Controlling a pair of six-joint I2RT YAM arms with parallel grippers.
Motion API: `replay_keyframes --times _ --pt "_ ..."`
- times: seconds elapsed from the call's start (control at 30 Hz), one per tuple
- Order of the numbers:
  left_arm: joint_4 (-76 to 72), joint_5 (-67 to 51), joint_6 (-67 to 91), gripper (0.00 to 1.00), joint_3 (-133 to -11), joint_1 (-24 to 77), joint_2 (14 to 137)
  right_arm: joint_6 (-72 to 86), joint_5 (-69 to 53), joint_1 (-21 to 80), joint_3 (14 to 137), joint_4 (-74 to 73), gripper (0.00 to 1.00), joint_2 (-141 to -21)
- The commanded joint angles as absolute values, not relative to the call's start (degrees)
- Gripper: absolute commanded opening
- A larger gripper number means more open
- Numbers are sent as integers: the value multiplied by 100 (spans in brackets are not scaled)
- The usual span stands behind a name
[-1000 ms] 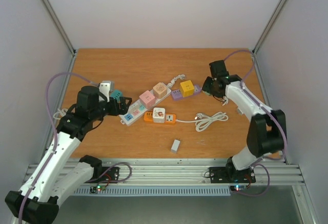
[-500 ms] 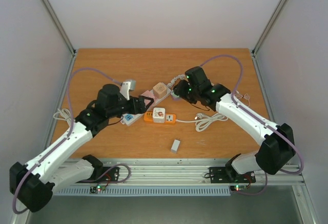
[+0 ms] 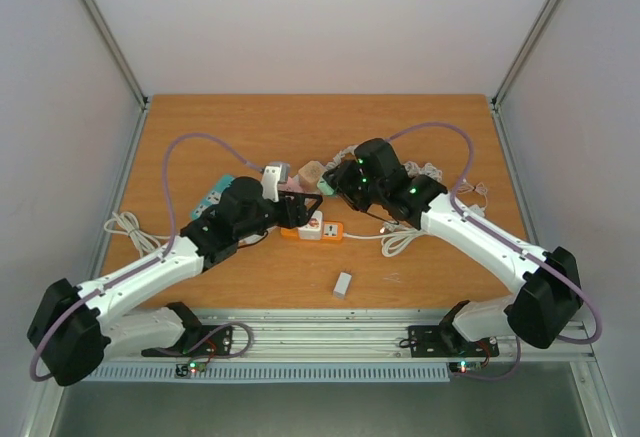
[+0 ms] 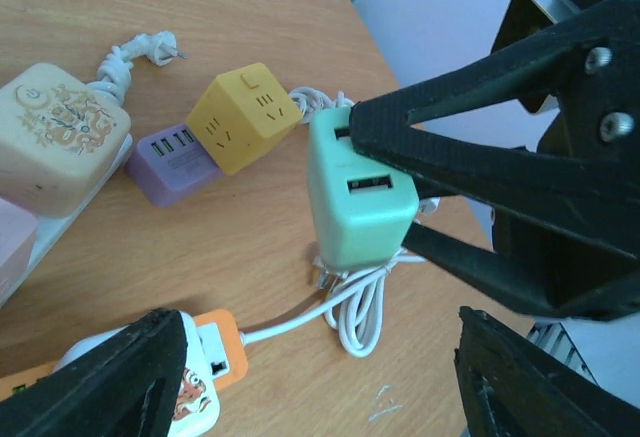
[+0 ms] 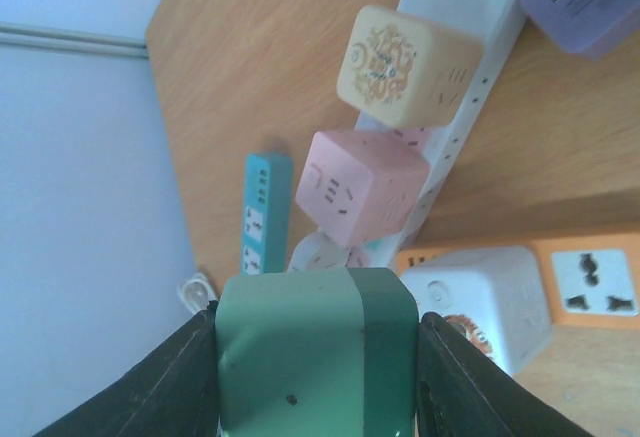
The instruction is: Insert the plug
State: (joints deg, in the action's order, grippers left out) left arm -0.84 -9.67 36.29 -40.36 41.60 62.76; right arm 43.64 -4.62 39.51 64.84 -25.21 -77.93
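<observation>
Worktop [image 3: 200, 122] carries a white power strip [image 5: 468, 132] holding a cream cube adapter [image 5: 405, 67] and a pink cube adapter [image 5: 365, 187], with an orange power strip [image 3: 334, 232] beside it. Left claw [image 4: 320, 357] hangs above the orange power strip, fingers wide apart, gripping nothing. Right claw [image 5: 318, 322] is clamped on the mint-green cube plug [image 4: 362, 200], near the yellow cube [image 4: 243, 117].

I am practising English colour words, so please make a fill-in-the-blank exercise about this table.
The plug cube in the right jaws is ___.
The yellow cube lies beside a ___ USB block.
The white cube sits on the ___ power strip.
Missing words: green, purple, orange.
</observation>
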Motion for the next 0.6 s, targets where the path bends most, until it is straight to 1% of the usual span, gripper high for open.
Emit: replay_keyframes --times 0.0,0.1,0.2,0.3,0.43,0.5,0.57 --pt "-946 -605 3301 73 -4112 4308 6517 4891 -660 4077 6451 -2221 41 -7725" --pt "-907 -469 3286 67 -4158 4341 6627 4994 -830 4087 6454 -2177 42 -7754" --pt "-1229 -409 3394 61 -4068 4352 6695 4981 -1047 4088 6573 -2241 43 -7857" --pt "-1449 -368 3539 60 -3999 4364 6740 5022 -1188 4088 6615 -2240 43 -7935" --pt "-1599 -309 3626 61 -3953 4362 6821 5084 -1324 4095 6594 -2199 43 -7972" --pt "-1478 -249 3615 59 -4028 4362 6877 5089 -1410 4092 6604 -2150 43 -7973" --pt "-1481 -223 3624 53 -4030 4360 6903 5088 -1447 4096 6609 -2143 43 -7973"
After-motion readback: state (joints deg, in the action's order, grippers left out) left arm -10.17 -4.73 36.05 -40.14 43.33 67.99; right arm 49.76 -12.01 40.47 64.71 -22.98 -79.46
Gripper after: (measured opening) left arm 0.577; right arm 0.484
